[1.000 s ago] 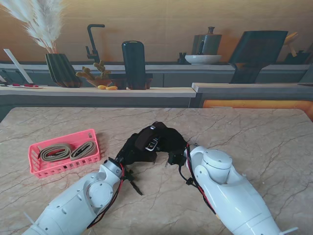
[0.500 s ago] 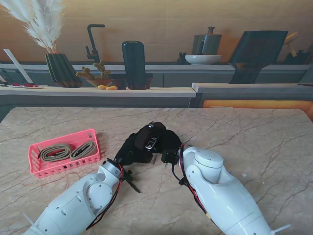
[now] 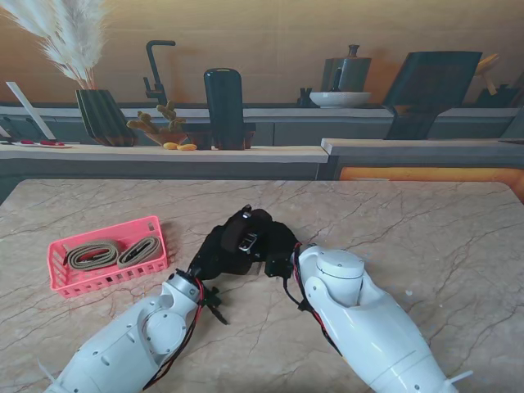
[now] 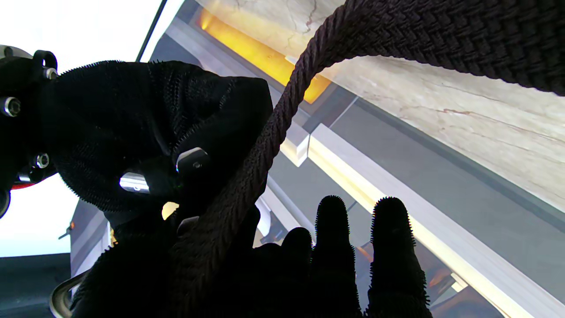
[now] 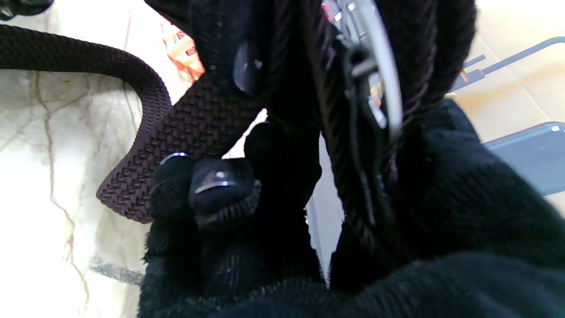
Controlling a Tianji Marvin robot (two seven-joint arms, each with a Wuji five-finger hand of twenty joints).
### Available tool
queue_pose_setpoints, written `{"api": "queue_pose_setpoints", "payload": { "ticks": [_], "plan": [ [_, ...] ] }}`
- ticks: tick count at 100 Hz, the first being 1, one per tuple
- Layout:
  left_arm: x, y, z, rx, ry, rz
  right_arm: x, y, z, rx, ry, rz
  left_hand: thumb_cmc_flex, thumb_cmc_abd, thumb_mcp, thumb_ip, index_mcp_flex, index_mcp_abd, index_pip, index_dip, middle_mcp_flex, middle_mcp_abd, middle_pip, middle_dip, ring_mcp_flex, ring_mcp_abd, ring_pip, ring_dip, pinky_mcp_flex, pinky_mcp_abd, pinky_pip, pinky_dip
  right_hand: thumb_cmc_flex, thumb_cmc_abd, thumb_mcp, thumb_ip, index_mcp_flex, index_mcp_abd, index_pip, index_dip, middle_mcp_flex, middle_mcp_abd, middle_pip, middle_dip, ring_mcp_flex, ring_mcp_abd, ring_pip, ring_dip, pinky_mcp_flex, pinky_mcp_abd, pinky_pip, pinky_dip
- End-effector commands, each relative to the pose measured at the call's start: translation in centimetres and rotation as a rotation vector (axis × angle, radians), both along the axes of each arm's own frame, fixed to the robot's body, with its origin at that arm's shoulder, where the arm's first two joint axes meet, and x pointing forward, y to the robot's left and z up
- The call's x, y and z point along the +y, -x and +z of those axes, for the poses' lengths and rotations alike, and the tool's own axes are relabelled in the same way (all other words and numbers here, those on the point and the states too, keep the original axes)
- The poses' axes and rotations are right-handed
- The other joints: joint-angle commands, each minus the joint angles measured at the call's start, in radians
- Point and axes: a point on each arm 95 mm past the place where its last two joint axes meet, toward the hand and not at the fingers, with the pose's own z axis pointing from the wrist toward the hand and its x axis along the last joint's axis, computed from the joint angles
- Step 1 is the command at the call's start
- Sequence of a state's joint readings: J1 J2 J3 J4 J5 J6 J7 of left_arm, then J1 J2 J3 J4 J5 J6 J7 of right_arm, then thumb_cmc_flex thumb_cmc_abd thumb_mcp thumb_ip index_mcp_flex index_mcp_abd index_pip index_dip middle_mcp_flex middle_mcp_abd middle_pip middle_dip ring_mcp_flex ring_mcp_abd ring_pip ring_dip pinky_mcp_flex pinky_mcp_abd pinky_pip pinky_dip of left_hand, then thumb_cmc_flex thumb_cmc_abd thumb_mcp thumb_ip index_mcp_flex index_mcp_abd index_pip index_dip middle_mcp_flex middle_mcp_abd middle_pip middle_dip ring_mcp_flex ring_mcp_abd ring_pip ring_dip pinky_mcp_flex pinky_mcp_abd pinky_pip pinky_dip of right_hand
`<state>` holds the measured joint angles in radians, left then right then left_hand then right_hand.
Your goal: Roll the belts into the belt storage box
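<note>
The dark braided belt (image 3: 246,232) is held up off the worktop (image 3: 426,229) near its middle, gripped between both hands. Its silver buckle (image 3: 248,241) shows at the top of the bundle. In the left wrist view the belt (image 4: 273,128) arcs across the frame and runs down into the gloved grip; in the right wrist view a loop of the belt (image 5: 150,132) hangs close over the marble.

The left hand (image 3: 219,252) is closed on the belt, with two fingers (image 4: 393,247) standing straight and free of it. The right hand (image 3: 277,239) is also clamped on the belt, its fingers (image 5: 212,185) curled around the strap and buckle.

Well to the left sits the pink box (image 3: 61,282), holding two rolled tan belts (image 3: 113,253) side by side. A dark piece sticks out over the worktop just by the left wrist.
</note>
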<state>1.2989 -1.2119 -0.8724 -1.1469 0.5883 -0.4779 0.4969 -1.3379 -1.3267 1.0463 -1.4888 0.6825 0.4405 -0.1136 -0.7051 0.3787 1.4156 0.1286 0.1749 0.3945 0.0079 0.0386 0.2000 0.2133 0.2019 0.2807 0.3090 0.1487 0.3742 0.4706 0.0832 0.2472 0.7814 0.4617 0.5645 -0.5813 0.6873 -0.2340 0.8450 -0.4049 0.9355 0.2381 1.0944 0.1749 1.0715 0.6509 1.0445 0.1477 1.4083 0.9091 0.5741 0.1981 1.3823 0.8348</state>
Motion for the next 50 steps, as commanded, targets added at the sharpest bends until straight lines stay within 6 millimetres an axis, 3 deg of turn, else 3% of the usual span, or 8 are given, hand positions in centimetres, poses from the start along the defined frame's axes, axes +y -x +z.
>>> {"api": "queue_pose_setpoints", "payload": {
  "ticks": [1, 19, 30, 34, 40, 50],
  "plan": [
    [-2.5, 0.24, 2.57, -0.051, 0.075, -0.035, 0.8, 1.27, -2.26, 0.07, 0.022, 0.03, -0.305, 0.319, 0.128, -0.057, -0.039, -0.416, -0.042, 0.01, -0.021, -0.102, -0.021, -0.014, -0.028, -0.029, -0.005, -0.015, -0.008, -0.026, 0.02, 0.003, 0.122, 0.085, 0.113, -0.001, 0.025, 0.134, 0.037, 0.004, 0.036, 0.064, 0.024, 0.0, 0.05, -0.036, 0.025, -0.002, 0.012, -0.047, 0.091, 0.012],
    [-2.59, 0.47, 2.82, -0.033, 0.118, -0.017, 0.74, 1.38, -2.71, 0.073, 0.043, 0.066, -0.284, 0.319, 0.124, -0.06, -0.04, -0.424, -0.028, 0.048, -0.024, -0.115, -0.026, -0.026, -0.035, -0.026, 0.008, -0.017, -0.009, -0.032, 0.037, 0.0, 0.124, 0.12, 0.068, 0.002, 0.014, 0.159, 0.039, 0.012, 0.021, 0.065, 0.008, -0.014, 0.031, -0.028, 0.003, -0.013, -0.008, -0.044, 0.079, 0.002],
    [-2.52, 0.42, 2.9, -0.032, 0.112, -0.005, 0.69, 1.46, -2.8, 0.073, 0.047, 0.07, -0.275, 0.319, 0.116, -0.063, -0.044, -0.357, -0.05, 0.032, -0.044, -0.069, -0.067, -0.042, -0.06, -0.007, 0.011, -0.018, -0.022, -0.027, 0.038, -0.005, 0.125, 0.121, 0.059, 0.004, 0.018, 0.139, 0.038, 0.016, 0.022, 0.069, 0.004, -0.017, 0.029, -0.022, -0.001, -0.015, -0.009, -0.041, 0.079, 0.001],
    [-2.52, 0.41, 2.92, -0.026, 0.112, 0.001, 0.67, 1.48, -2.83, 0.074, 0.047, 0.071, -0.271, 0.319, 0.114, -0.063, -0.04, -0.335, -0.062, -0.012, -0.049, -0.054, -0.089, -0.038, -0.067, -0.001, 0.01, -0.022, -0.028, -0.024, 0.032, -0.013, 0.126, 0.121, 0.057, 0.005, 0.019, 0.137, 0.039, 0.017, 0.024, 0.071, 0.004, -0.018, 0.03, -0.019, -0.001, -0.015, -0.011, -0.039, 0.079, 0.001],
    [-2.53, 0.4, 2.97, -0.014, 0.116, 0.009, 0.65, 1.51, -2.88, 0.076, 0.049, 0.075, -0.263, 0.319, 0.116, -0.062, -0.043, -0.287, -0.066, -0.038, -0.066, -0.008, -0.108, -0.04, -0.08, 0.019, 0.005, -0.025, -0.041, -0.015, 0.021, -0.02, 0.128, 0.122, 0.055, 0.006, 0.018, 0.136, 0.038, 0.02, 0.024, 0.071, 0.004, -0.019, 0.03, -0.017, -0.001, -0.015, -0.011, -0.039, 0.079, 0.0],
    [-2.41, 0.39, 3.1, 0.0, 0.104, 0.03, 0.66, 1.63, -3.0, 0.07, 0.062, 0.079, -0.248, 0.319, 0.119, -0.061, -0.041, -0.159, -0.063, -0.058, -0.09, 0.157, -0.169, -0.082, -0.097, 0.106, -0.005, -0.048, -0.052, 0.008, -0.013, -0.052, 0.133, 0.116, 0.054, 0.008, 0.023, 0.135, 0.041, 0.023, 0.024, 0.074, 0.003, -0.02, 0.029, -0.014, -0.001, -0.015, -0.014, -0.037, 0.08, 0.0]
  ]
}}
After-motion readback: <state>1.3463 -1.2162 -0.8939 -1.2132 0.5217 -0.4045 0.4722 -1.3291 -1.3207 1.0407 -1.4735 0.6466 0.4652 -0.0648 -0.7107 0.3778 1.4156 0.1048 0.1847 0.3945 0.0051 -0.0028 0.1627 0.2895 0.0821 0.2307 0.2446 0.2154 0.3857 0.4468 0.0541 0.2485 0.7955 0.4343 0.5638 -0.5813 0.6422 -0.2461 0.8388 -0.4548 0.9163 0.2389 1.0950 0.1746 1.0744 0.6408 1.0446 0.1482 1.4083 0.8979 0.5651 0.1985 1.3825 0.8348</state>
